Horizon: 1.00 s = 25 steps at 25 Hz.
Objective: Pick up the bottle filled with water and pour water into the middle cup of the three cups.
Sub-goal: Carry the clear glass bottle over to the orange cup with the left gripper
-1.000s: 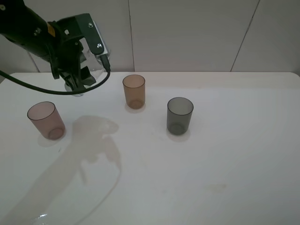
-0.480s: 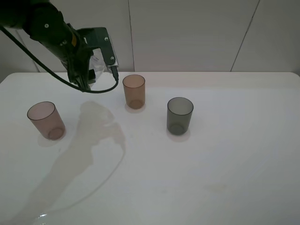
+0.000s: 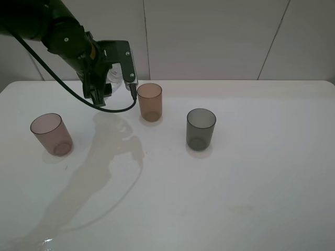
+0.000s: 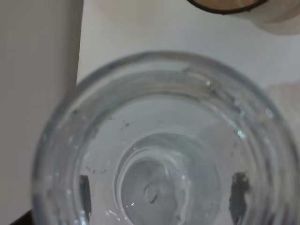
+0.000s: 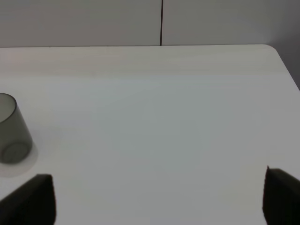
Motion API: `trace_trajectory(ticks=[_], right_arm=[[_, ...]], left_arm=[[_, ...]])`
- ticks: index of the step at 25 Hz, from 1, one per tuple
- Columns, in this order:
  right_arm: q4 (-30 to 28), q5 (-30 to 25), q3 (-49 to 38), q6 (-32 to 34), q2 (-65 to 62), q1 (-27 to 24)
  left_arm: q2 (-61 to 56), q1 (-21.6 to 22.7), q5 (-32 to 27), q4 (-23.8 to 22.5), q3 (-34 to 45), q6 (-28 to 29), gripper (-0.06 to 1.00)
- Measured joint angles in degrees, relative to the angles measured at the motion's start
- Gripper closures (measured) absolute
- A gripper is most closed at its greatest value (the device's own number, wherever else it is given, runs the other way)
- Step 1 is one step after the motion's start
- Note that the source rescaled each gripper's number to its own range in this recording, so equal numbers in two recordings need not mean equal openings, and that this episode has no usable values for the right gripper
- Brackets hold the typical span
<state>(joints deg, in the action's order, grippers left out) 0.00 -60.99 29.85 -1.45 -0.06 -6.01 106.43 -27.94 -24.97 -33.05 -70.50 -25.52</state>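
My left gripper (image 3: 106,88) is shut on the clear bottle (image 3: 115,78) and holds it in the air just left of the amber middle cup (image 3: 149,102), at about rim height. The left wrist view looks straight down the bottle's open mouth (image 4: 159,140); water shows inside, and dark fingers (image 4: 239,187) show through its walls. The amber cup's rim (image 4: 225,4) lies just beyond the bottle. A pinkish-brown cup (image 3: 51,134) stands at the left and a smoky grey cup (image 3: 201,129) at the right. My right gripper (image 5: 157,201) is open over bare table, right of the grey cup (image 5: 11,129).
The white table (image 3: 251,172) runs to a pale panelled wall behind. The left arm's black cable (image 3: 112,109) loops down near the amber cup. The arm's shadow falls across the table's left front. The table's right corner (image 5: 274,51) shows in the right wrist view.
My left arm has carried the bottle to the right, from above the table's back left to just beside the amber cup. The cups have not moved.
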Motion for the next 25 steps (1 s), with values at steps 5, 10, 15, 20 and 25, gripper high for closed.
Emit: trace_trajectory(ticks=[5,10,15,20,25], right_arm=[[0.00,0.00,0.00,0.00,0.00,0.00],[0.00,0.00,0.00,0.00,0.00,0.00],[0.00,0.00,0.00,0.00,0.00,0.00],[0.00,0.00,0.00,0.00,0.00,0.00],[0.00,0.00,0.00,0.00,0.00,0.00]], left_arm=[[3.52,-2.17,-4.55,-5.04,-5.46,3.82,0.94],[6.77,-4.84,-10.27,-12.40,-10.04,7.43,0.94],[8.62,-7.29,-12.36,-16.46,-12.53,9.24,0.94],[9.96,-8.30,-14.71,-19.89,-12.79,9.29,0.94],[11.32,-9.20,-16.23,-21.78,-12.79,9.29,0.94]])
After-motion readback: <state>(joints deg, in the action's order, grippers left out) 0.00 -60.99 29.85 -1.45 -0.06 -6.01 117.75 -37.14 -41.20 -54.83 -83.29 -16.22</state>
